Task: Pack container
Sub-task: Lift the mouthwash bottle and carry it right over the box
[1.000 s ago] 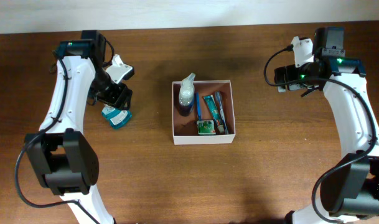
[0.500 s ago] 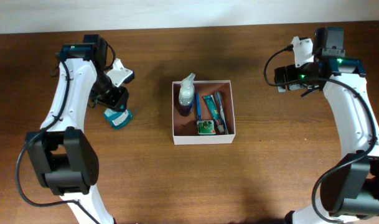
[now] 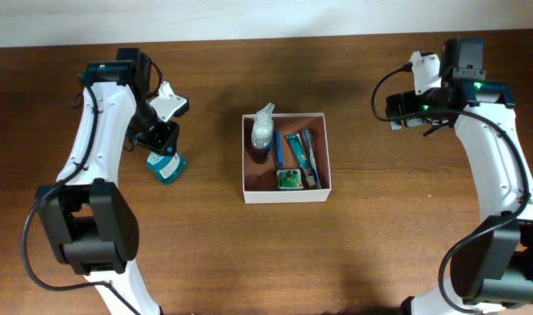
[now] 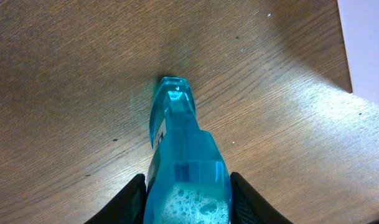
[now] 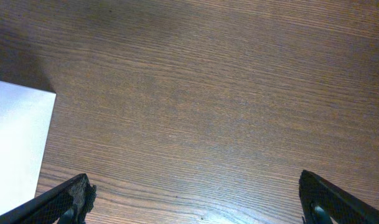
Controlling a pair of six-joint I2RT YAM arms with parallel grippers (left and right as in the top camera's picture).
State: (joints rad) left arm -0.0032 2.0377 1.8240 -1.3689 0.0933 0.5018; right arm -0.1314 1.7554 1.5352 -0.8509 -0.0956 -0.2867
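Left gripper (image 4: 188, 202) has narrowed from wide. Jaws now pinch the blue bottle (image 4: 184, 146), well left of the container (image 3: 286, 194), which sits centre, partly filled. Grasp looks made; lift and carry should follow. Right gripper (image 5: 205, 199) gapes wide, empty.

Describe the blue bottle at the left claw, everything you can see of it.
The blue bottle is clear turquoise plastic, with foamy liquid inside and a narrowed, flat-topped cap end. It appears to stand upright on the wooden table, left of the white-walled container and apart from it, its cap end pointing up toward the wrist. The left claw straddles its body, one finger against each side.
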